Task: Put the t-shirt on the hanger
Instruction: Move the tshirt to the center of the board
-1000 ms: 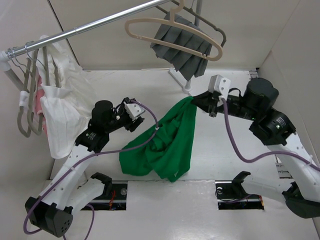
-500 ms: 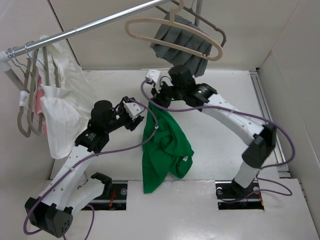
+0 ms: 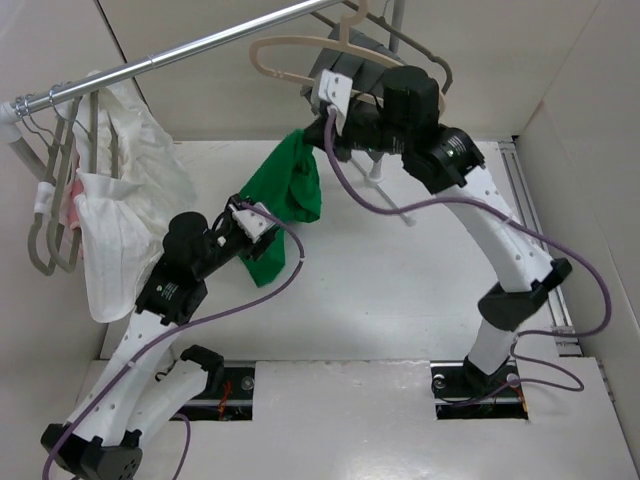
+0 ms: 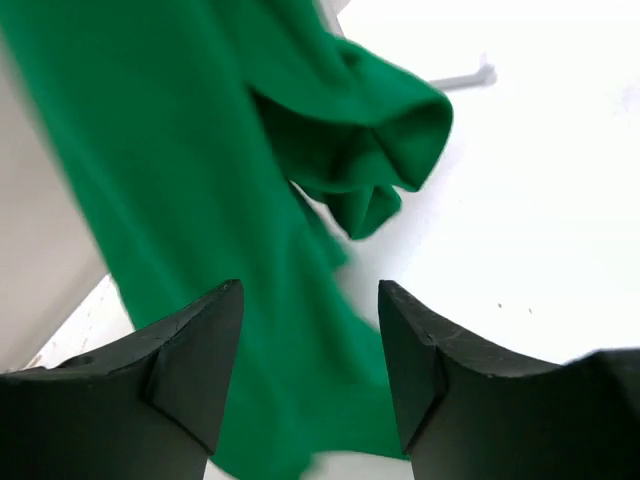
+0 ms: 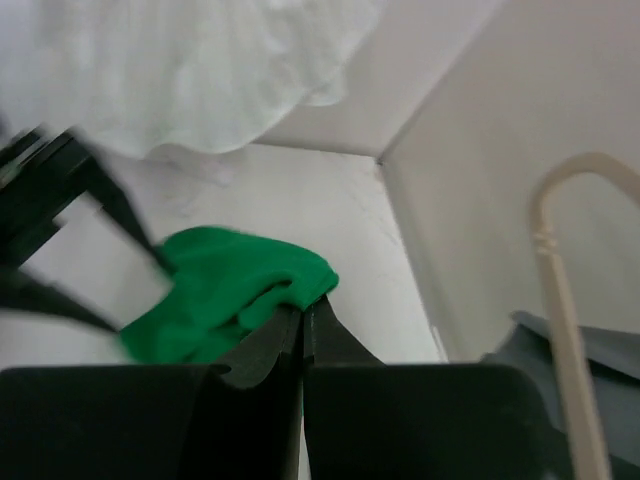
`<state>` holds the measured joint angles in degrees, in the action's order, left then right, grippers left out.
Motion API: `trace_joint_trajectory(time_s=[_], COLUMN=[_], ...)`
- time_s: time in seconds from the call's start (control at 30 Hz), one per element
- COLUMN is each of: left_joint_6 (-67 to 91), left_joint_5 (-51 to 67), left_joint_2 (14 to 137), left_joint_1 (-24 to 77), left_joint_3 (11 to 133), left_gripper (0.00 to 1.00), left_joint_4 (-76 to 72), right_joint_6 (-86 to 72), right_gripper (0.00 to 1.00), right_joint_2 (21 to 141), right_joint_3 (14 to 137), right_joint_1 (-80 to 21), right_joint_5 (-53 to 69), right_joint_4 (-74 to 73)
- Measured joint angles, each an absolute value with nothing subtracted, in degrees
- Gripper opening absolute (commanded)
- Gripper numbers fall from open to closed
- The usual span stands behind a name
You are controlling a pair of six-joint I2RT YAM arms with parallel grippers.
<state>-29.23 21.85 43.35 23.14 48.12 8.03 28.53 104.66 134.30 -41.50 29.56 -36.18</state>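
Note:
The green t-shirt (image 3: 287,190) hangs in the air as a bunched strip, with its top corner pinched in my right gripper (image 3: 319,130). That gripper is shut on the cloth just below the left end of the beige hanger (image 3: 290,42) on the rail. In the right wrist view the t-shirt (image 5: 230,290) bulges from the shut right gripper (image 5: 305,300), and the hanger (image 5: 560,300) curves up at the right. My left gripper (image 4: 310,300) stands open low by the hanging t-shirt (image 4: 200,150), whose cloth shows beyond its fingers. In the top view the left gripper (image 3: 256,228) sits against the shirt's lower part.
A metal rail (image 3: 180,50) runs across the back. White garments (image 3: 120,220) on grey hangers (image 3: 45,230) fill the left side. A grey pleated cloth (image 3: 370,55) hangs behind my right arm. The rack's foot (image 3: 375,178) rests on the table. Walls close in left, back and right.
My right arm has swung left and up, carrying the t-shirt to just under the hanger. My left arm has shifted slightly, staying by the shirt's lower part.

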Motion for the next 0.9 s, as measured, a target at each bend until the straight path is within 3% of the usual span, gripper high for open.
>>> trace_joint_trajectory(time_s=[0.17, 0.3, 0.37, 0.4, 0.47, 0.5, 0.73, 0.9], left_joint_6=[-27.7, -25.6, -25.0, -24.8, -24.4, -24.2, -23.4, -22.4], left_joint_5=[21.8, 20.6, 20.2, 20.0, 19.6, 19.5, 19.4, 19.0], left_joint_2=[38.0, 34.6, 34.3, 34.5, 35.5, 36.3, 42.0, 42.2], left_joint_1=[23.1, 23.1, 23.1, 23.1, 23.1, 23.1, 23.1, 23.1], left_joint_3=[47.6, 47.4, 47.3, 47.2, 46.7, 46.5, 45.3, 44.5], left_gripper=[0.36, 0.33, 0.35, 0.36, 0.4, 0.43, 0.44, 0.44], left_joint_4=[7.1, 4.5, 3.8, 3.4, 2.8, 2.8, 3.3, 3.2], right_joint_6=[35.1, 38.9, 38.8, 38.2, 36.9, 36.2, 31.6, 28.2], right_gripper=[0.0, 0.01, 0.21, 0.56, 0.93, 1.0, 1.0, 1.0], right_joint_2=[93.2, 88.0, 85.6, 84.2, 81.0, 79.4, 72.8, 82.8], right_joint_3=[110.1, 87.8, 77.4, 72.8, 65.7, 63.8, 64.3, 69.1], right_joint_1=[-42.6, -44.9, -45.9, -46.2, -46.6, -46.7, -45.8, -41.5], right_joint_5=[38.3, 38.4, 37.9, 37.6, 37.0, 36.4, 23.7, 19.6], right_joint_4=[-38.0, -42.8, -45.2, -46.7, -50.0, -51.8, -50.5, -40.6])
